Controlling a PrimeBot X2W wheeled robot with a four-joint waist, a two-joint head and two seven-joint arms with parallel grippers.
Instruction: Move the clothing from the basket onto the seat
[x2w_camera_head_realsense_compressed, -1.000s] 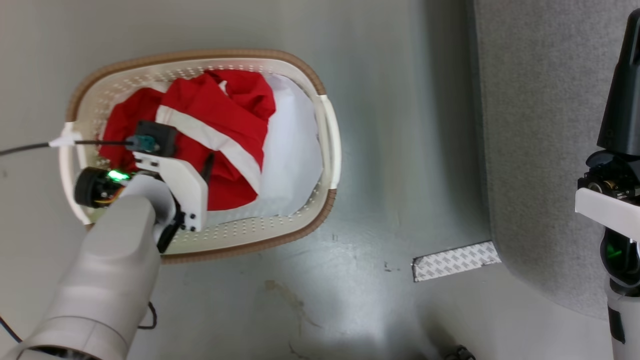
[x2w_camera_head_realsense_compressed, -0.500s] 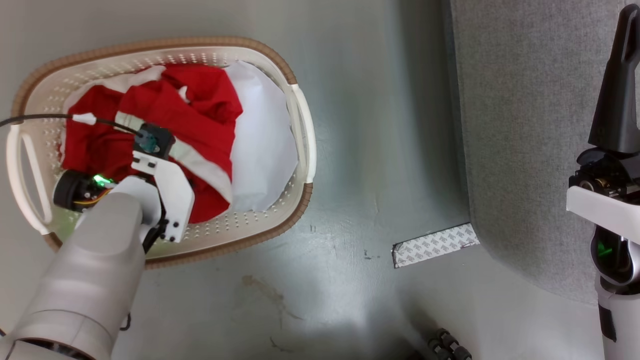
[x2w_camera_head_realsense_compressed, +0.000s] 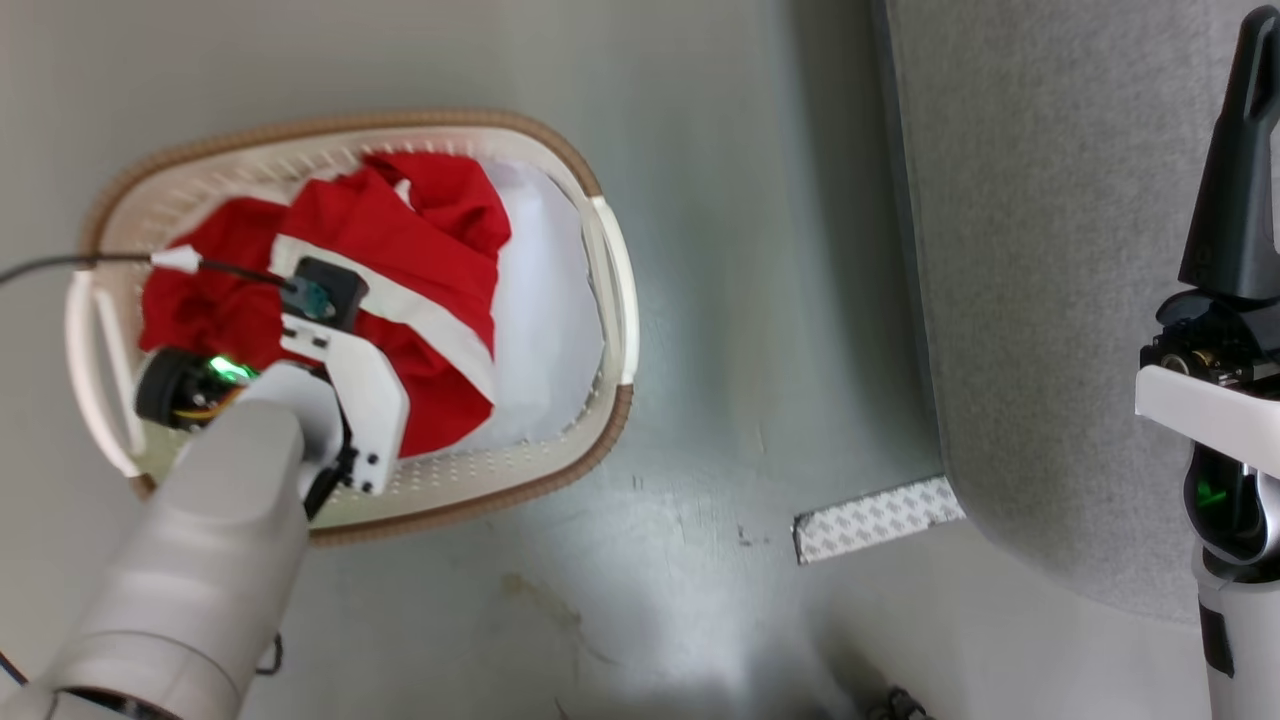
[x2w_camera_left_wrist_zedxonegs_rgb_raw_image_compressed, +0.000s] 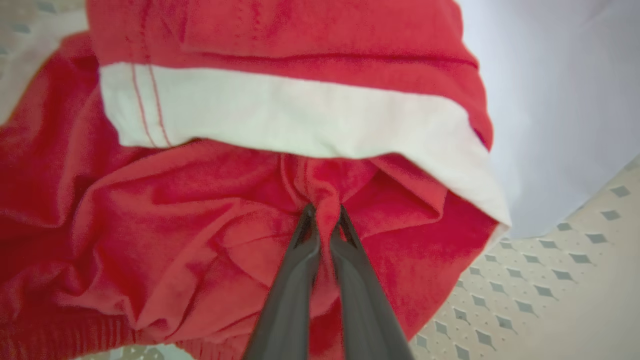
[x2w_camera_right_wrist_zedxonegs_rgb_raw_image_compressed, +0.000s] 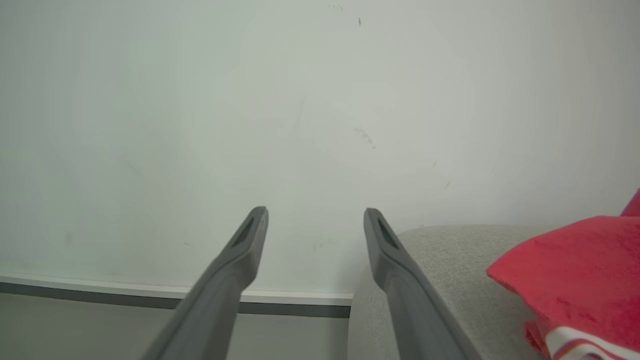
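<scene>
Left fingers (x2w_camera_left_wrist_zedxonegs_rgb_raw_image_compressed: 297, 270) pinch a thin fold of soft bright-red white-banded clothing (x2w_camera_left_wrist_zedxonegs_rgb_raw_image_compressed: 200, 225) inside the oval cream perforated plastic basket (x2w_camera_head_realsense_compressed: 560, 470). Right fingers (x2w_camera_right_wrist_zedxonegs_rgb_raw_image_compressed: 232, 270) wide, empty, well apart from the basket. I fear the fold slips on lifting, or the grip snags the garment beneath.

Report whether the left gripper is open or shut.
Shut on the clothing. In the left wrist view the left gripper has a fold of red fabric pinched between its closed fingers.
</scene>
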